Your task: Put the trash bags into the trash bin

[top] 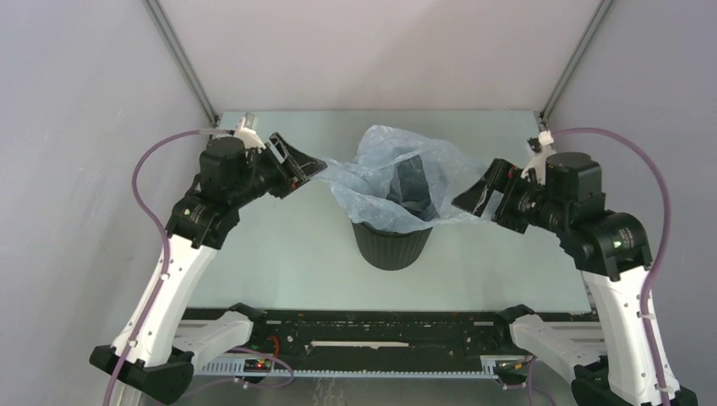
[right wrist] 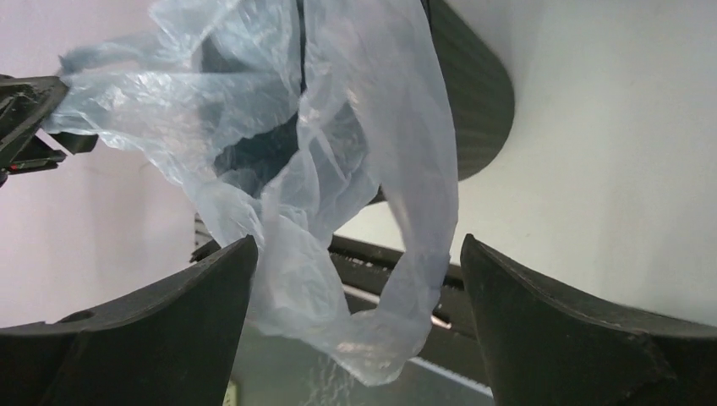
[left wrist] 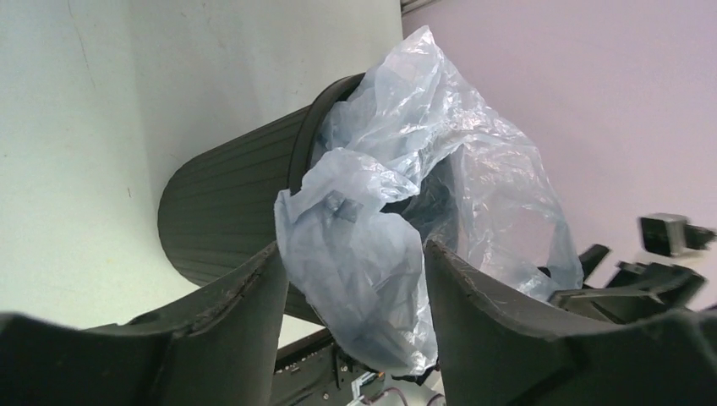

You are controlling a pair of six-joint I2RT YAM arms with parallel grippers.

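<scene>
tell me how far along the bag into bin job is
Done: the trash bag is over the trash bin, its middle sagging into the mouth. In hand: the left gripper has film bunched between its jaws, grip unclear; the right gripper stands open with film hanging loose between its jaws. To do: the bag's edges spread beyond the rim on both sides and need pushing in.

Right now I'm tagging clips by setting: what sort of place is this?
Probably a robot test cell: grey enclosure walls, left arm and right arm mounted at one tabletop edge, a black trash bin.
</scene>
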